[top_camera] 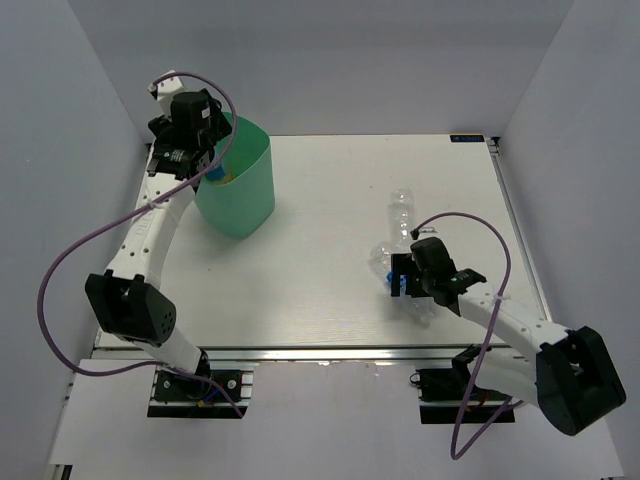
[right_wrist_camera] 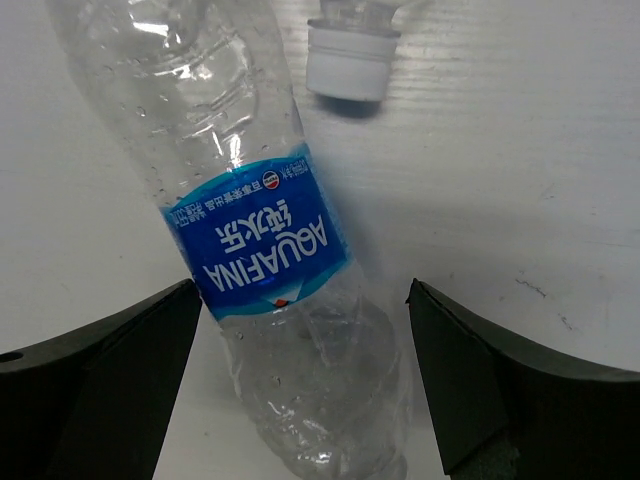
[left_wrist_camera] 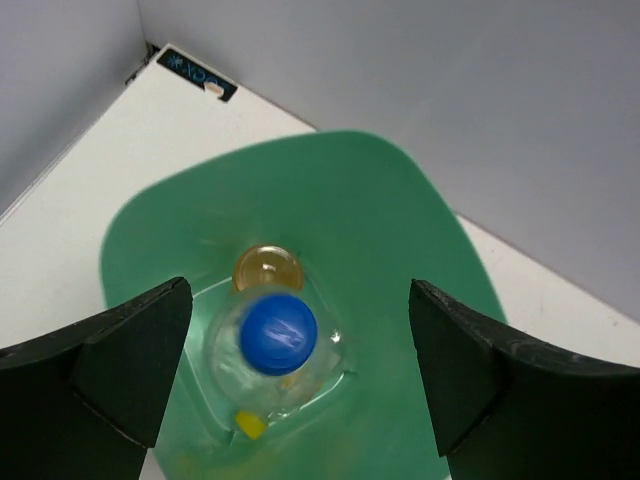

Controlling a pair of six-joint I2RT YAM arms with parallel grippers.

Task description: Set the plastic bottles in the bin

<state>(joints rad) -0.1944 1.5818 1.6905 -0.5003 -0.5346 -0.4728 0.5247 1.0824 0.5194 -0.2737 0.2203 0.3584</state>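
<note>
The mint-green bin (top_camera: 243, 205) stands at the back left. My left gripper (top_camera: 199, 131) hangs open and empty over its mouth. In the left wrist view (left_wrist_camera: 298, 305) the bin (left_wrist_camera: 400, 230) holds a clear bottle with a blue cap (left_wrist_camera: 278, 335), slightly blurred, an orange bottle (left_wrist_camera: 267, 268) and a tiny yellow-orange one (left_wrist_camera: 250, 424). My right gripper (top_camera: 403, 277) is open low over a blue-label clear bottle (top_camera: 381, 257) lying on the table. In the right wrist view (right_wrist_camera: 300, 300) its fingers stand either side of that bottle's (right_wrist_camera: 262, 250) lower end, apart from it.
A plain clear bottle (top_camera: 402, 212) with a white cap (right_wrist_camera: 348, 65) lies just beyond the blue-label bottle, its cap close to it. The white table (top_camera: 320, 300) is walled at the back and both sides.
</note>
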